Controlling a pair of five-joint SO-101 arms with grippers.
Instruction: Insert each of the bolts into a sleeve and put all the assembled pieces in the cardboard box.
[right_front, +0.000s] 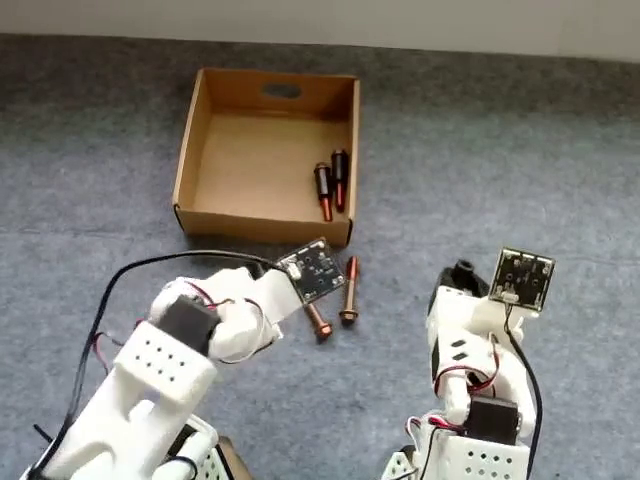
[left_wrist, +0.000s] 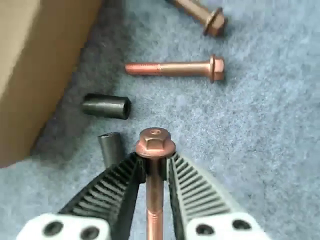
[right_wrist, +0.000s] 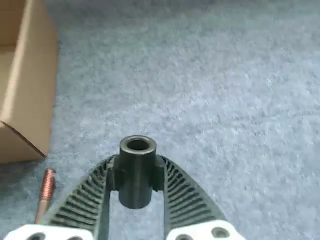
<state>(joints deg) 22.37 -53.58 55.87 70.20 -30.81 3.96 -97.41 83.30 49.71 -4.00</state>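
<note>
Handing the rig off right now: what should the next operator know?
Left hand: shut on a copper bolt.
Right hand: shut on a black sleeve.
Done: two assembled pieces in the cardboard box.
To do: join the held pair and box it; then two loose bolts and two loose sleeves on the carpet beside the box.

One cardboard box (right_front: 262, 228), with two assembled pieces (right_front: 323, 188) (right_front: 340, 176) in it. Besides those I count three bare bolts (left_wrist: 155, 170) (left_wrist: 172, 68) (left_wrist: 200, 11) and three empty sleeves (left_wrist: 106, 106) (left_wrist: 111, 147) (right_wrist: 136, 172). Two robot arms (right_front: 180, 350) (right_front: 470, 340), too.
</note>
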